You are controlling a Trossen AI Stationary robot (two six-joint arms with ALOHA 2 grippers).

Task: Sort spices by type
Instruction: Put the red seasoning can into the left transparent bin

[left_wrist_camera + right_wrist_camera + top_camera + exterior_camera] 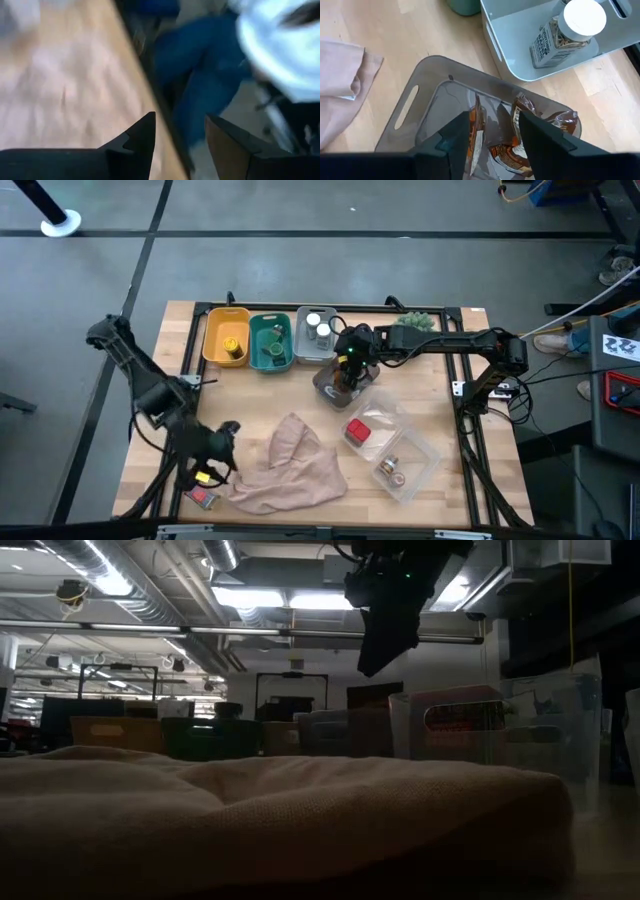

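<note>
My right gripper [492, 137] [347, 372] is open and points down over a grey see-through bin [415, 80] [322, 385]. Orange-brown sachets [542, 122] lie in that bin below the fingers. I see nothing held between the fingers. My left gripper [180, 142] [222, 442] is open at the table's near left, by the table edge, with nothing between its fingers. A red packet [203, 498] lies flat on the table near it. White-capped jars [318, 330] [567, 32] stand in a white bin, a yellow jar [231, 347] in a yellow bin, green boxes [272, 350] in a teal bin.
A crumpled beige cloth [292, 465] [280, 815] lies near the table's near edge. Clear containers [395, 445] on the right hold a red packet [357, 430] and a small jar [390, 470]. A green spiky ball [412, 323] sits at the far edge. A person [210, 75] stands beyond the table's edge.
</note>
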